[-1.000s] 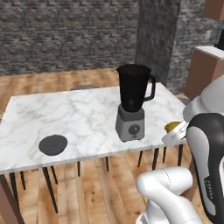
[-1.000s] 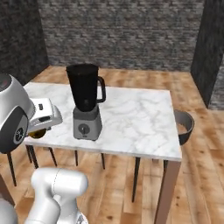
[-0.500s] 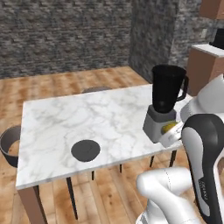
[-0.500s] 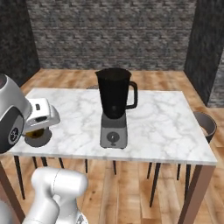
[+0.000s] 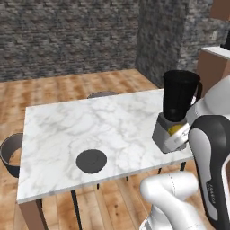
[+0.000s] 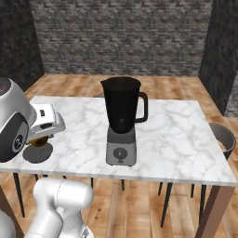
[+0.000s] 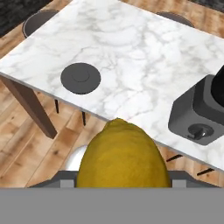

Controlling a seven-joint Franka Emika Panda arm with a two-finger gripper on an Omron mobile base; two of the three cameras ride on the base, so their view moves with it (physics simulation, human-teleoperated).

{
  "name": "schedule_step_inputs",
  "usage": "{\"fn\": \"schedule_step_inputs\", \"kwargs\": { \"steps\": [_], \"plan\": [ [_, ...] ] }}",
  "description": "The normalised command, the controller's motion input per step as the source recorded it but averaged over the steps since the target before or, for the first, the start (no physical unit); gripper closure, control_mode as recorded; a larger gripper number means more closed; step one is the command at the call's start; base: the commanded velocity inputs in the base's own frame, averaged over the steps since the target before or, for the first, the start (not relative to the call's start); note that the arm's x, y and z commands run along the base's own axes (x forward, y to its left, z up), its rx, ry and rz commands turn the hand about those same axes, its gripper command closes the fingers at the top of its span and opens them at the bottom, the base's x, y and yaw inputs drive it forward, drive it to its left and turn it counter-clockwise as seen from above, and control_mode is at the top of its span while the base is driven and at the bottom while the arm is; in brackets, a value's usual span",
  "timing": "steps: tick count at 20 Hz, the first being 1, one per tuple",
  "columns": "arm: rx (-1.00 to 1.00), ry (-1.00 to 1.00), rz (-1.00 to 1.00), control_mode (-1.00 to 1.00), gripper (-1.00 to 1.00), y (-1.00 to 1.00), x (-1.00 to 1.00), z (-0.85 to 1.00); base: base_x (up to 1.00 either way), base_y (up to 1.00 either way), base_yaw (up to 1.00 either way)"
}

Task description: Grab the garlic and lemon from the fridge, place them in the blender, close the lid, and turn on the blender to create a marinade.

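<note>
We are observing the gripper (image 7: 122,186) at the near edge of a marble worktop (image 5: 90,126), with its jaws clamped on the lemon (image 7: 124,155), which is filling the lower middle of the hand view and is showing as a yellow sliver beside the arm in the left base view (image 5: 176,129) and under the hand in the right base view (image 6: 39,140). The lemon is hanging just off the worktop's near edge, above the wooden floor (image 7: 26,144). The blender (image 6: 122,120) is standing upright on the worktop, its black jar open at the top, its handle pointing to the right in the right base view, and its grey base showing a round knob (image 7: 200,131) on the front. The lid (image 5: 91,161), a dark round disc, is lying flat on the worktop near its front edge, well apart from the blender. We are noting round dark stools (image 5: 11,152) tucked at the worktop's ends and far side. A stone wall (image 6: 121,37) is closing off the room behind. We are finding no garlic or fridge visible from here.
</note>
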Motion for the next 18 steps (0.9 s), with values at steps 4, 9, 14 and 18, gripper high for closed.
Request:
{"fn": "schedule_step_inputs", "kwargs": {
  "steps": [4, 9, 14, 18],
  "plan": [
    [0.00, -0.13, 0.00, -1.00, 1.00, 0.00, -0.10, 0.42, -0.07, 0.00, 0.00],
    [0.00, -0.03, -0.30, -1.00, 1.00, -0.23, 0.38, 1.00, 0.00, 0.00, 0.00],
    [0.00, -0.01, -0.33, -1.00, 1.00, -0.43, 0.65, 0.92, 0.00, 0.00, 0.00],
    [0.00, -0.10, -0.18, -1.00, 1.00, -0.55, 0.71, 0.16, 0.00, 0.00, 0.00]
  ]
}}
